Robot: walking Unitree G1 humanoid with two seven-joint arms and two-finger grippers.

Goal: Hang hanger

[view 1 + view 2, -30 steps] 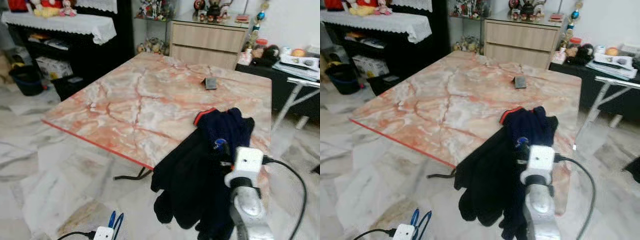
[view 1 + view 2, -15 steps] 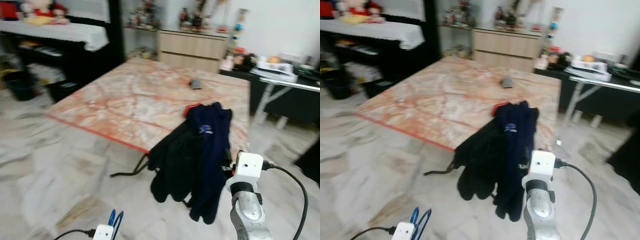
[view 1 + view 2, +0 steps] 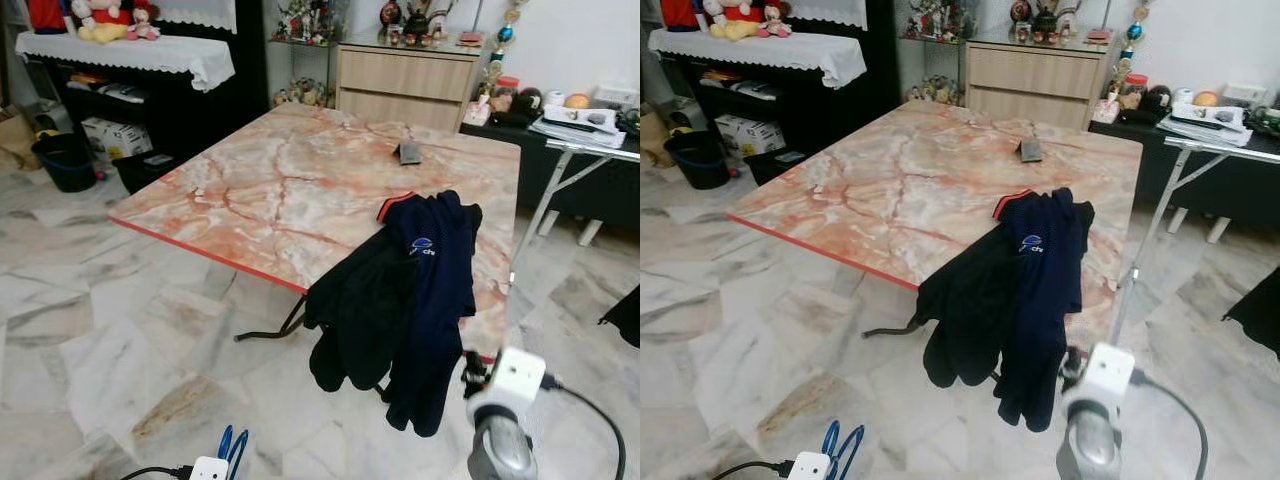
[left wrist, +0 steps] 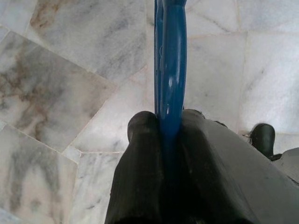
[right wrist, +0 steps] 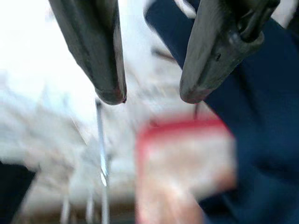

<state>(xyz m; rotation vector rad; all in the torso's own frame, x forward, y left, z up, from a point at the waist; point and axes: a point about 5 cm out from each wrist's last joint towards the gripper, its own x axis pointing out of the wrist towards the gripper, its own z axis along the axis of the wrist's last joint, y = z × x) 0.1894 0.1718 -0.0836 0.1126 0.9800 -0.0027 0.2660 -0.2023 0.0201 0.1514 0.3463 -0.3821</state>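
Note:
A blue hanger [image 4: 172,60] is clamped between the two black fingers of my left gripper [image 4: 166,123], which hangs low over the marble floor. The hanger's blue loops [image 3: 232,441] stick up at the bottom edge of the head view. A navy shirt with a red collar [image 3: 437,270] and a black garment [image 3: 360,310] hang over the near right edge of the table [image 3: 250,200]. My right gripper [image 5: 152,93] is open with nothing between its fingers, close to the navy cloth. Its white wrist camera [image 3: 516,374] sits below and right of the clothes.
A small dark object [image 3: 409,152] lies at the table's far side. Behind stand a wooden dresser [image 3: 410,75] and a black shelf under a white cloth [image 3: 130,50]. A folding table [image 3: 585,150] is on the right and a black bucket [image 3: 63,160] on the left.
The view has pulled back from the table. My right arm has dropped lower and come away from the clothes, which stay draped over the table edge. The left gripper keeps the hanger.

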